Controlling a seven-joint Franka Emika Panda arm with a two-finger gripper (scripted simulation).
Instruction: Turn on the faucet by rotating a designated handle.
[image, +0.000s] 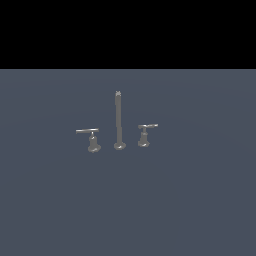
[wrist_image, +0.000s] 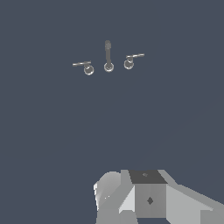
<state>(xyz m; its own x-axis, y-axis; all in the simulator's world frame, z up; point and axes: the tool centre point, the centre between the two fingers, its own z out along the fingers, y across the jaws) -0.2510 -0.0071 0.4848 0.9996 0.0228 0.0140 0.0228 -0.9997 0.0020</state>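
The faucet (image: 119, 120) is a small grey metal set standing on a flat dark grey surface. Its tall thin spout post is in the middle. The handle (image: 147, 127), with the shorter lever bar on a stubby stem, stands on the exterior view's right of the post. The handle with the longer lever and bulkier base (image: 92, 136) stands on the left. In the wrist view the faucet (wrist_image: 108, 54) and the handle (wrist_image: 132, 58) are seen from above and far off. Only the blocky grey and white body of my gripper (wrist_image: 148, 199) shows there; its fingers are hidden. It is far from the faucet.
The dark grey surface (image: 190, 200) spreads flat all around the faucet. The arm does not show in the exterior view. A black band fills the top of that view.
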